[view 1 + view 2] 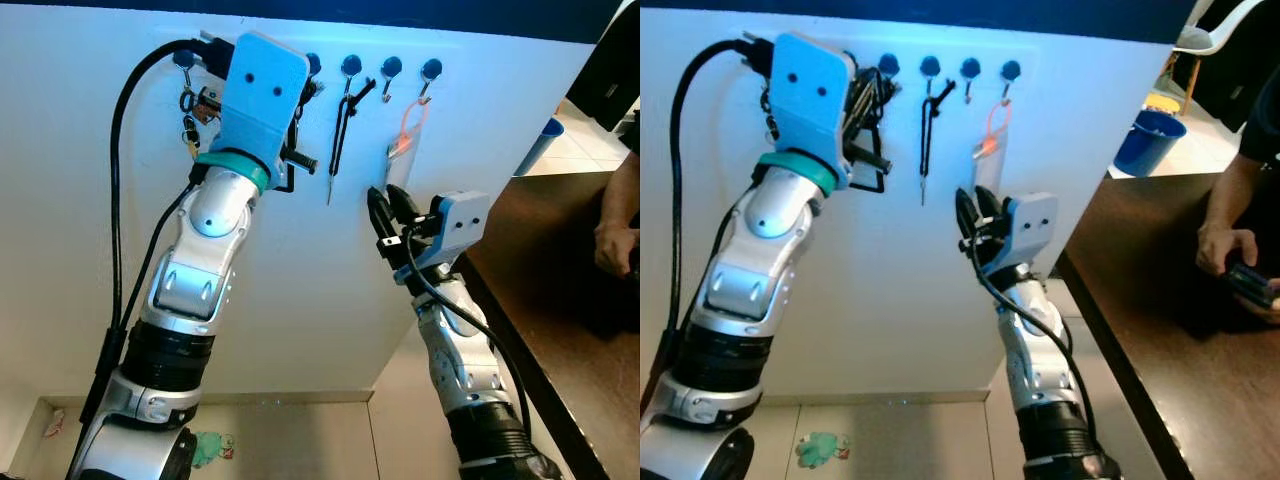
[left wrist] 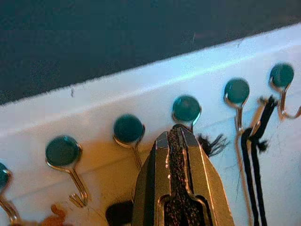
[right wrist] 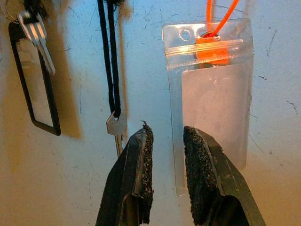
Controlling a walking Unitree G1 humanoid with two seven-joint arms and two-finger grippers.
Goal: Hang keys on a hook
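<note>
A: Left gripper (image 2: pixel 181 141) state?

B: Fingers pressed together, no visible gap in the left wrist view. A frayed black cord end (image 2: pixel 212 143) sticks out beside the tips. Can't tell whether the cord is actually pinched between them.

A: And where are the keys?

B: In the left eye view, a black-framed rectangular key tag (image 1: pixel 283 172) hangs just right of the left wrist housing, upper centre of the frame, with the gripper buried against the white wall panel (image 1: pixel 300 300). A second small bunch of keys (image 1: pixel 190 128) hangs at upper left, under the leftmost hook. Which bunch is the task's one, I can't say for sure; I'd guess the tag set at the gripper.

A: Hook relation?

B: The tips point straight up at a round teal-capped wire hook (image 2: pixel 186 109), which sits just above them in the left wrist view. The cord loop would have to go up and over that hook's wire. Neighbouring teal hook (image 2: pixel 128 129) is just beside, easy to snag.

A: Right gripper (image 3: pixel 165 141)?

B: Moderately open, holding nothing. It faces a clear plastic badge sleeve on an orange loop (image 3: pixel 211 89), with a silver key on a long black cord (image 3: pixel 116 127) just left of the pads. Left arm is clearly the nearer one to the target hook.

A: Anything else?

B: A person's hand (image 1: pixel 1220 245) over the dark brown tabletop (image 1: pixel 1140 340) at right, well apart from both arms.
</note>
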